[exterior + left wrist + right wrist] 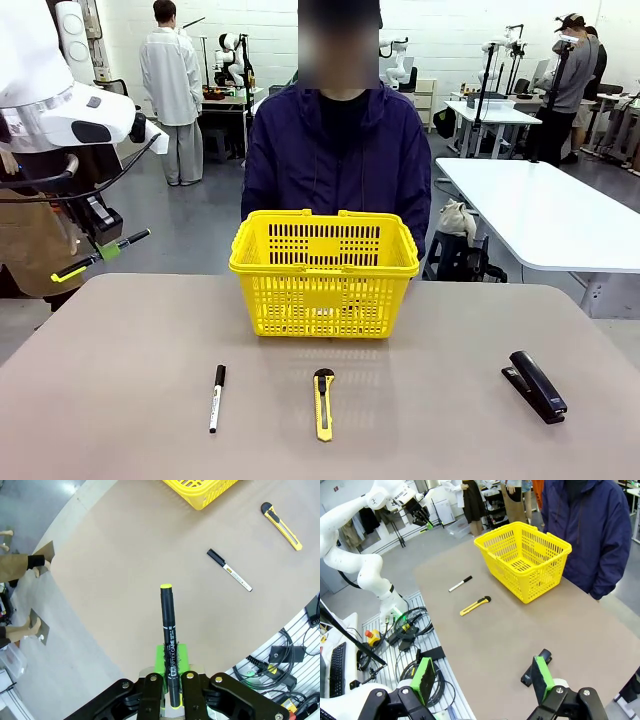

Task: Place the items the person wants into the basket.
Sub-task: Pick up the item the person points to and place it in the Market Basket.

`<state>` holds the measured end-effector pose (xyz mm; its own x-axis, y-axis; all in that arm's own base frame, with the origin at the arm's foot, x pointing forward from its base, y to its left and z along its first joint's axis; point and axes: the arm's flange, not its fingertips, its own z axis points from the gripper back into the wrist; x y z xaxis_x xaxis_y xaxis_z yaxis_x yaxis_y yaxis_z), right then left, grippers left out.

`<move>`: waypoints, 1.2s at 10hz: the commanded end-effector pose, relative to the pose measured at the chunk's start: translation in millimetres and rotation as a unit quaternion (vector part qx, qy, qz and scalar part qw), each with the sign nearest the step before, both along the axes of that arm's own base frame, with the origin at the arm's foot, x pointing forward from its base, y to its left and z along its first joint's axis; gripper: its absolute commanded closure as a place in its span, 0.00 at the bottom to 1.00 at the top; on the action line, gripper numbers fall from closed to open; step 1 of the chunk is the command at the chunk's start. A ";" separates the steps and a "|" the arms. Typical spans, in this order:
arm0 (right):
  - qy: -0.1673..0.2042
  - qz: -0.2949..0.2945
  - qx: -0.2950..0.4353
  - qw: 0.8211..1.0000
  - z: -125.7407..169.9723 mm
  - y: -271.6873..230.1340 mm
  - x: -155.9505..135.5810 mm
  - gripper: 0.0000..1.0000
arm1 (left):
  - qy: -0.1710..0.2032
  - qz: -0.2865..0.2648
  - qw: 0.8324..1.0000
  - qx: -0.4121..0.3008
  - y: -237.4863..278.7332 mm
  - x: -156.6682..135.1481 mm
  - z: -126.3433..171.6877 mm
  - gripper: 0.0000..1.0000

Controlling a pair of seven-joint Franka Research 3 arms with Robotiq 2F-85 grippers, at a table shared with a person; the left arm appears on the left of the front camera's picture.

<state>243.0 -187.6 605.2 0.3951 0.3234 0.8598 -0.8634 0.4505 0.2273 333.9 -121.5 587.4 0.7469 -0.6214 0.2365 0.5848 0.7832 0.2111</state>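
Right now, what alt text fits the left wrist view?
The left gripper is shut on a thin black pen with a yellow-green end. Beyond, the beige table holds a black-capped white marker, a yellow-and-black utility knife and a yellow plastic basket.

Front faces the person; all views share basket.

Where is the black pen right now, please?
In the front view, the left gripper holds the black pen off the table at far left, left of the yellow basket.

White rounded left arm, black cables, black right gripper, green pads
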 end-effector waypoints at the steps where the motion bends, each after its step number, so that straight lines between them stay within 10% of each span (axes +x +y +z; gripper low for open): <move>1: -0.012 0.005 0.011 1.000 2.6 -0.5 1.7 0.00 | -0.003 -0.001 1.000 0.000 0.2 -1.5 1.9 1.00; 6: -0.012 0.005 0.011 1.000 2.6 -0.5 1.7 0.00 | -0.030 -0.169 0.985 -0.032 -84.0 108.1 53.5 0.89; 12: -0.012 0.005 0.011 1.000 2.6 -0.5 1.7 0.00 | -0.005 -0.344 0.939 0.012 -217.3 185.9 -15.1 0.89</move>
